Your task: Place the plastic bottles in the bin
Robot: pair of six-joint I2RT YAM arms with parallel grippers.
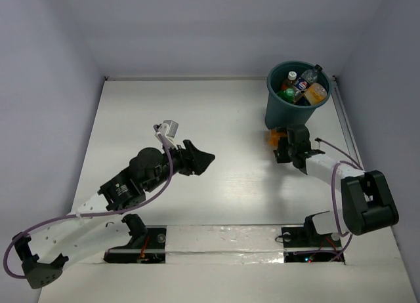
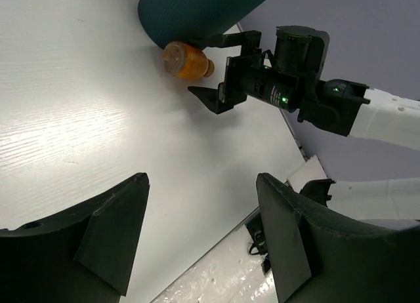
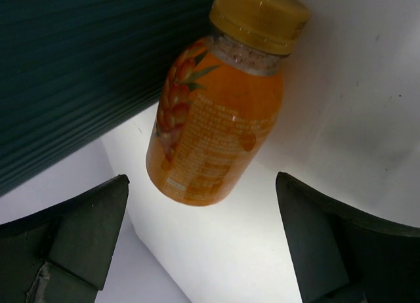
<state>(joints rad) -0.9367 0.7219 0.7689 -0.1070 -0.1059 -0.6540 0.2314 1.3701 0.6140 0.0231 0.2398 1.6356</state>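
Bin (image 1: 281,111) at far right corner of worktop (image 1: 216,119); inside, several plastic bottles (image 1: 303,83) piled together: orange, green and clear with dark label among them. One orange bottle (image 3: 216,126) outside, lying on side on worktop right beside foot of bin, cap yellow-orange. Right gripper (image 3: 203,214) spread wide, low over worktop, orange bottle just ahead of fingers, not gripped. Left gripper (image 2: 200,218) over mid-worktop, partly open, nothing held, well apart from bin.

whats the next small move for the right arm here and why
Probably ease the right gripper forward around the orange bottle: its jaws stand open, lined up with the bottle, which lies ungripped on the table beside the bin.
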